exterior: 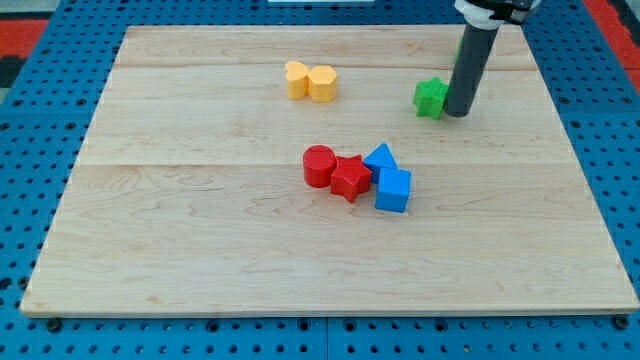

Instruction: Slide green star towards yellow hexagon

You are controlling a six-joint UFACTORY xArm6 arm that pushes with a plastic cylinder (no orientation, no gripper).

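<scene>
In the camera view, my tip point(457, 112) sits in the upper right of the frame, touching the right side of the green star point(430, 97). No pincer shows, only the rod. The yellow hexagon point(323, 83) lies well left of it on the bench point(200, 250), touching another yellow block point(296, 78).

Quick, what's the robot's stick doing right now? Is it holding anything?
My tip: no gripper, holding nothing; it sits right against the green star, on its right in the view.
</scene>
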